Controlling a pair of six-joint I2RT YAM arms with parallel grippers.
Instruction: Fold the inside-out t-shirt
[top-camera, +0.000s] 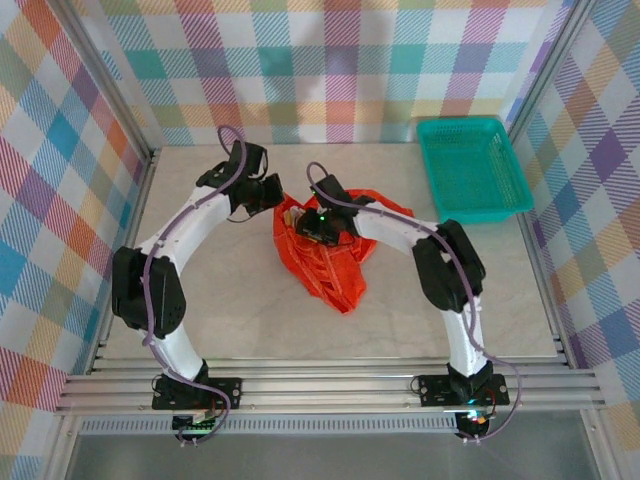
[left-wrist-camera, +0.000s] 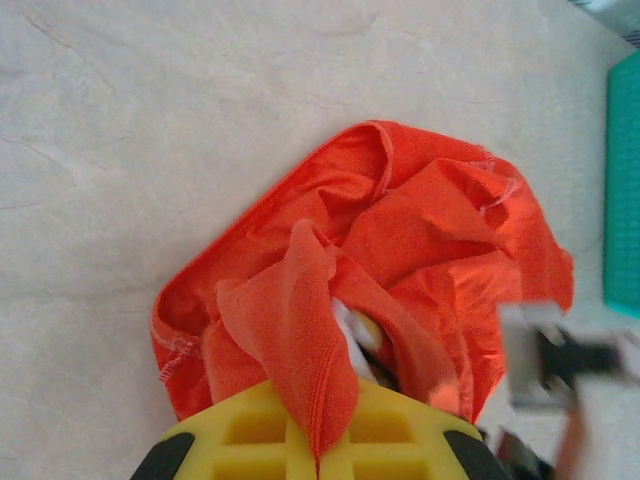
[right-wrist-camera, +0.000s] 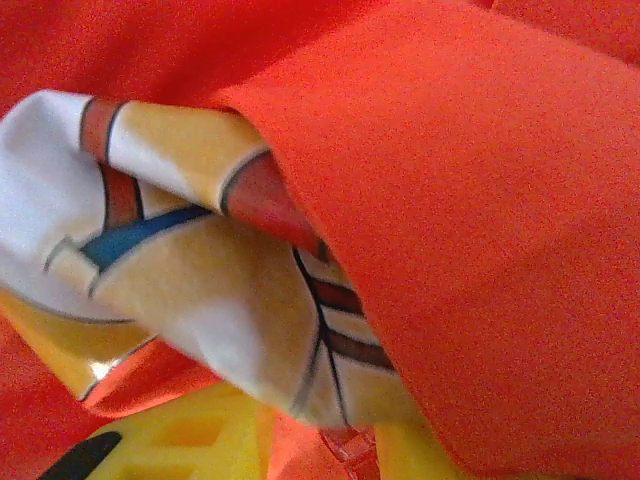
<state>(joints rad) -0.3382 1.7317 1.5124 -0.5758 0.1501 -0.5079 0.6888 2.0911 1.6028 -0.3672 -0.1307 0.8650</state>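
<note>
Tabletop on my left lies bare and pale from the checked side wall in to the left arm, so that side gives me open room. My left gripper sits at the upper left edge of the inside-out t-shirt. On its wrist camera the left gripper has its yellow fingers brought together, with a fold of orange-red cloth pinched in the seam between them and no gap showing. From that pinch the t-shirt spreads away in a crumpled heap on the table, a stitched hem curving round its left edge. From above I see it as a bunched mound mid-table, between the two grippers, its narrow end pointing toward the arm bases. The right gripper is pushed into the top of the mound, touching cloth. On the right wrist camera the print, white, blue and yellow, is folded close to the lens and cloth lies over the yellow fingers, so I cannot tell how far those jaws stand. Right of the mound comes bare table, then a teal basket in the far right corner, well apart from the cloth
</note>
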